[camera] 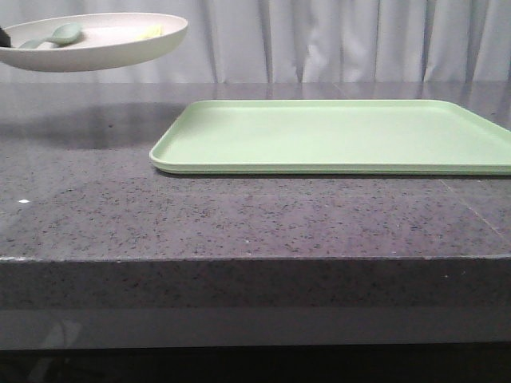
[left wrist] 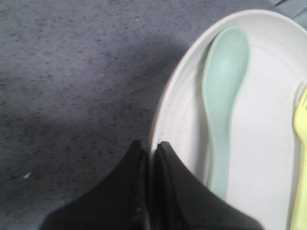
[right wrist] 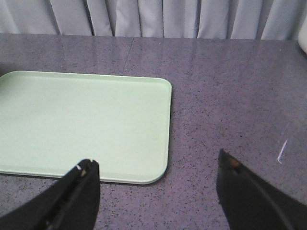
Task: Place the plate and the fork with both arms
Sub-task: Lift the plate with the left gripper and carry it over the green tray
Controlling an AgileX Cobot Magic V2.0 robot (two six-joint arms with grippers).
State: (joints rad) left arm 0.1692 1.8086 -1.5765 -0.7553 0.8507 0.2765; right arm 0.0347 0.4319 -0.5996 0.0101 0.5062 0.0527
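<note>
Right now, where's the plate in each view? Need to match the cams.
Front view: the plate is at upper left, lifted above the table, carrying the spoon and fork.
Left wrist view: it fills the right side, its rim pinched by the shut left gripper.
Right wrist view: not clearly in it.
Shared landmark: the green tray shows in the front and right wrist views; the spoon links front and left wrist.

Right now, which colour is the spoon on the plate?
Pale grey-green spoon; the left wrist view shows it best.

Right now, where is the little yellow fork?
The fork lies in the plate, beside the green spoon, held up at the front view's far left by the left gripper.
</note>
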